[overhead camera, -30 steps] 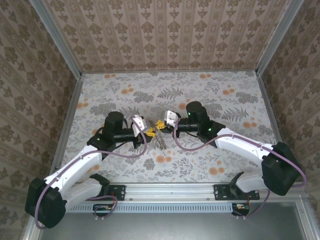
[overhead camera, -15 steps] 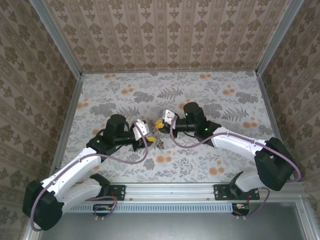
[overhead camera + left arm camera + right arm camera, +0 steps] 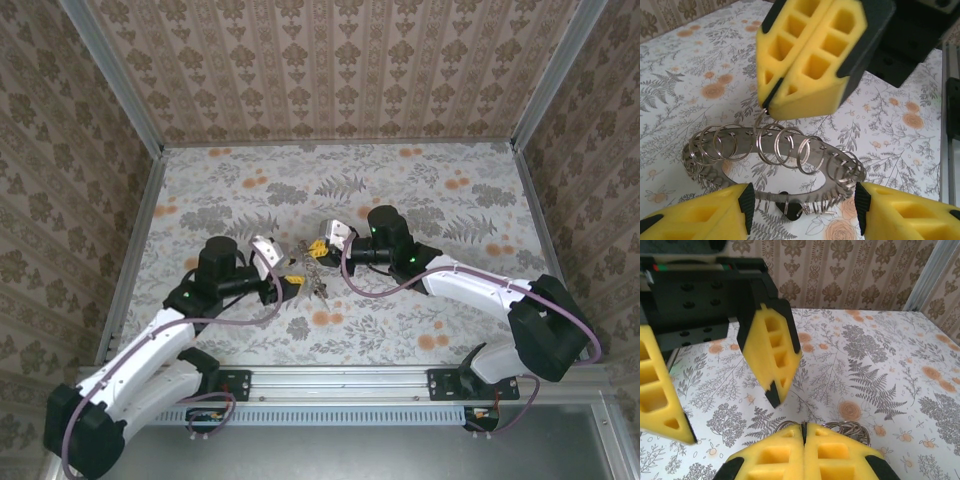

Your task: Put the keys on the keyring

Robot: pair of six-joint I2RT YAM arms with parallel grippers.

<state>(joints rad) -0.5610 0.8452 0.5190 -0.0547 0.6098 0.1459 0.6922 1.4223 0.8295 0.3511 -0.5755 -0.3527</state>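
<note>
Fingers of the right gripper are pressed together, and their tips pinch one small loop of the keyring. The left gripper stands wide open, with one pad at each side of the keyring, and holds nothing. The keyring hangs above the table, which has a flowered grey and orange cover. Patterned brown wallpaper closes three sides.

No readable text, label or number anywhere.
</note>
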